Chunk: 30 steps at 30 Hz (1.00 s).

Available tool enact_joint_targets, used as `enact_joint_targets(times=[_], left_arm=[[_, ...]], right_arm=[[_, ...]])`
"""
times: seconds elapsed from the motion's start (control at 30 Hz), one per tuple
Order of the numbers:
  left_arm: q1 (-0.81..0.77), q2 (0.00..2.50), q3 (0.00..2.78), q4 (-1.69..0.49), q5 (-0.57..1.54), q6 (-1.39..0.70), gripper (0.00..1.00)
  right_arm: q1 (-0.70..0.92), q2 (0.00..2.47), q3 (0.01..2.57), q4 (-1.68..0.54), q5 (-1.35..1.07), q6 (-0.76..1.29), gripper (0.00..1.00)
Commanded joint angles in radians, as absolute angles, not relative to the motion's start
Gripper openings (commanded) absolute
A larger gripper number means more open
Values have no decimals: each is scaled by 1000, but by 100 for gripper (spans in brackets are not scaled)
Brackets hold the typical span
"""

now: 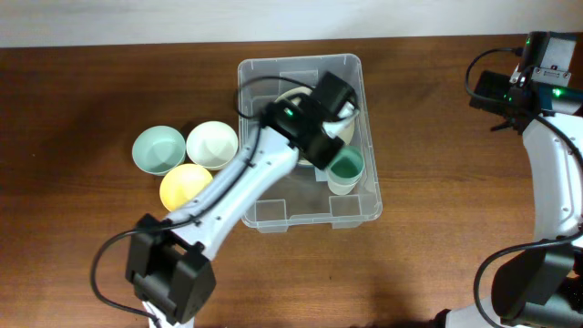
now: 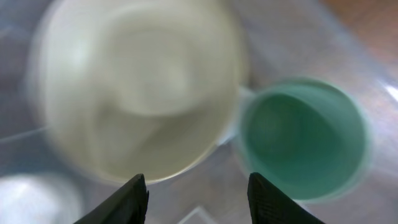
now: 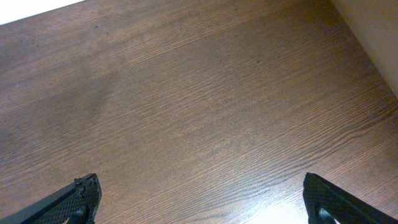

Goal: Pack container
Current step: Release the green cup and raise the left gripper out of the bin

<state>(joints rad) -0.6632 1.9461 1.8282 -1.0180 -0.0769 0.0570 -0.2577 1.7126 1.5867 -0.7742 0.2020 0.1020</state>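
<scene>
The clear plastic container (image 1: pixel 355 205) sits mid-table. Inside it are a teal cup (image 1: pixel 345 169) and a cream bowl (image 1: pixel 293 94), mostly hidden under my left arm. In the left wrist view the cream bowl (image 2: pixel 140 87) and the teal cup (image 2: pixel 303 137) lie just below my left gripper (image 2: pixel 196 199), which is open and empty above the container floor. My right gripper (image 3: pixel 199 202) is open and empty over bare table at the far right.
Three bowls stand left of the container: a pale teal one (image 1: pixel 158 149), a white one (image 1: pixel 211 144) and a yellow one (image 1: pixel 185 186). The right arm base (image 1: pixel 537 73) is at the front right corner.
</scene>
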Motion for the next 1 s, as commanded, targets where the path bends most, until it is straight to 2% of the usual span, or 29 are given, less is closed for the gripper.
enact_joint_targets(times=[0.0,0.27,0.53,0.7,0.97], left_arm=[[-552,1871,1916,-1070,-180,-46,54],[-204,1732,1935,-1211,-180,-233,54],[79,1720,1891,-1253,-139,-300,54],[186,1720,1739,-1120,7,-290,51],[212,1720,1379,-801,38,-284,52]], right_arm=[[-263,1703,1597,-771,218,109,99],[-263,1703,1597,-771,218,109,99],[-263,1703,1597,-771,218,109,99],[-263,1703,1597,-771,218,109,99],[-263,1703,1597,-771,218,109,99]])
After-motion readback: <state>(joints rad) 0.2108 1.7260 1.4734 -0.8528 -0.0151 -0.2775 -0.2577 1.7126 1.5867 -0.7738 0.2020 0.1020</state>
